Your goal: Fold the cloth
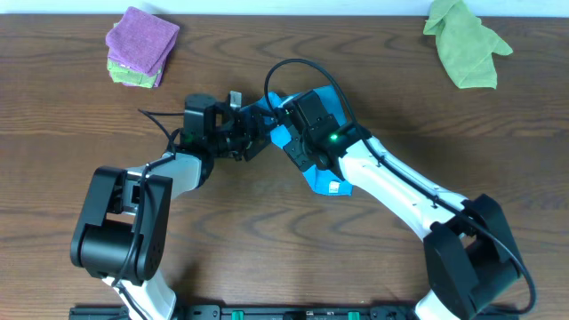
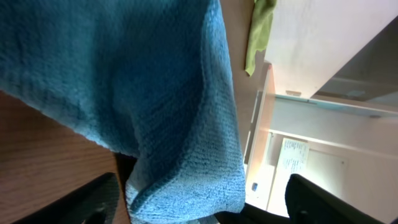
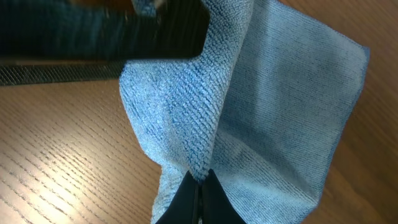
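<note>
1. Cloth (image 2: pixel 155 93) fills my left wrist view, hanging in a thick draped fold right at the lens.
2. My left pincer (image 2: pixel 208 202) reads as released. Its dark fingers (image 2: pixel 93 199) sit wide apart at the bottom corners, and the fold hangs down between them.
3. My right pincer (image 3: pixel 199 196) is clenched on the cloth, with its tips together on a ridge of fabric pulled up from the sheet.
4. From overhead, the cloth sits mid-surface (image 1: pixel 80 107), mostly hidden under the two wrists where they meet. Its long axis runs diagonally from the far end between the pincers toward the near right, where the white tag (image 1: pixel 335 187) shows beside the right arm.
5. In the right wrist view, one layer lies flat on the wood with a free corner out to the upper right. The ridge climbs toward a dark bar at the top, which I take to be the left arm.
6. I judge the fold as only begun. The relation that counts is that the lifted ridge lies between the left jaws, so the left arm is nearer to take it. The flat part trails off toward the right arm's side.
</note>
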Robot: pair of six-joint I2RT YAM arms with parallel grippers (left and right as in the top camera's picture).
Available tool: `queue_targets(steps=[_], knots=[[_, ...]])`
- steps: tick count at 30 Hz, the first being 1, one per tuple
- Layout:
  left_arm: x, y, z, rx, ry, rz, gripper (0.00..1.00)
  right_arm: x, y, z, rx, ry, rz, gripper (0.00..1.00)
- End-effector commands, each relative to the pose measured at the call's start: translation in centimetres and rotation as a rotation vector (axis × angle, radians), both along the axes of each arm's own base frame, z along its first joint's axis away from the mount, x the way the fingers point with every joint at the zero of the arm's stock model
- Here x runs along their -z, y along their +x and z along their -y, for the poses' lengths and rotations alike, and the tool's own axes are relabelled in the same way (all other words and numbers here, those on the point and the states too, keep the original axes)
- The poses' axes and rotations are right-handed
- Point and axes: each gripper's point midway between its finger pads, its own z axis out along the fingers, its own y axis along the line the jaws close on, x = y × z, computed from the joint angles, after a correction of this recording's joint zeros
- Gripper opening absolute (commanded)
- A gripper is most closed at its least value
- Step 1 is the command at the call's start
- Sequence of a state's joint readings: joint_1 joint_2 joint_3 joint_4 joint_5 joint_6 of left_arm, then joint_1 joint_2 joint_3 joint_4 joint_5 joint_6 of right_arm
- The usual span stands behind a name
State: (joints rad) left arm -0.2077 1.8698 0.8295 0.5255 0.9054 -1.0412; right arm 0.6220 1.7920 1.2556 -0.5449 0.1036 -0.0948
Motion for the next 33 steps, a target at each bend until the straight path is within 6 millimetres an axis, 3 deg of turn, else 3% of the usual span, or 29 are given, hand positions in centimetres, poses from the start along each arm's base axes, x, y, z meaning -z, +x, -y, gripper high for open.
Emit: queue_targets(steps=[1, 2, 4, 18, 24, 33], knots=[[0.6, 0.1, 0.0, 0.002, 0.013, 0.001, 0.75, -1.1, 0.2, -0.6, 0.000, 0.028, 0.019, 0.01], [0.6, 0.1, 0.0, 0.000, 0.011, -0.003, 0.68, -1.1, 0.2, -0.6, 0.000, 0.028, 0.019, 0.01], [0.6, 0.1, 0.0, -0.002, 0.009, -0.008, 0.63, -1.1, 0.2, -0.6, 0.000, 0.028, 0.019, 0.01], [0.3, -0.5, 0.4, 0.018, -0.033, -0.053, 0.63, -1.2, 0.3, -0.5, 0.005, 0.027, 0.024, 0.01], [0.1, -0.7, 0.5, 0.021, -0.048, -0.072, 0.52, -1.3, 0.7, -0.3, 0.015, 0.032, 0.035, 0.01], [0.0, -0.9, 0.7, 0.031, -0.061, -0.085, 0.54, -1.5, 1.3, 0.0, 0.042, 0.044, 0.047, 0.01]])
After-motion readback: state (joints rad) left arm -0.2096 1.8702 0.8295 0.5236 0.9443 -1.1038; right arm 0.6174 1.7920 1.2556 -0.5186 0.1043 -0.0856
